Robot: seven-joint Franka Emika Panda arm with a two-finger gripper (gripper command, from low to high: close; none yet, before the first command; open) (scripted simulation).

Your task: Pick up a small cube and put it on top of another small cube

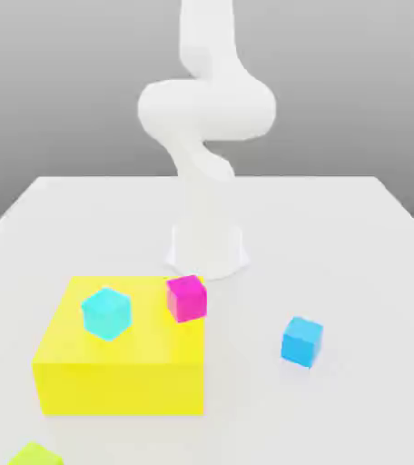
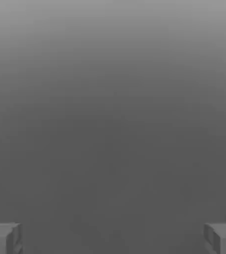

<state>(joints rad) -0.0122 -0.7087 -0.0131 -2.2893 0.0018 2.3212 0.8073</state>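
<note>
The gripper [image 2: 113, 238] has its fingers [image 2: 3, 238] spread wide apart with nothing between them. In the exterior view the small cube [image 1: 34, 453], lime-green, lies on the white table [image 1: 356, 272] in front of the big yellow block [image 1: 120, 372], which carries a cyan cube [image 1: 106, 312] and a magenta cube [image 1: 186, 298]

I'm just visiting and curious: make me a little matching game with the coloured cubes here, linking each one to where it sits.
Things:
1. cyan cube
2. magenta cube
3. blue cube
4. lime-green cube

Places:
A. on the white table, toward the exterior view's right
B. at the picture's bottom edge, partly cut off
C. on top of the big yellow block
D. at the yellow block's far corner

Pairs: 1-C, 2-D, 3-A, 4-B
</note>
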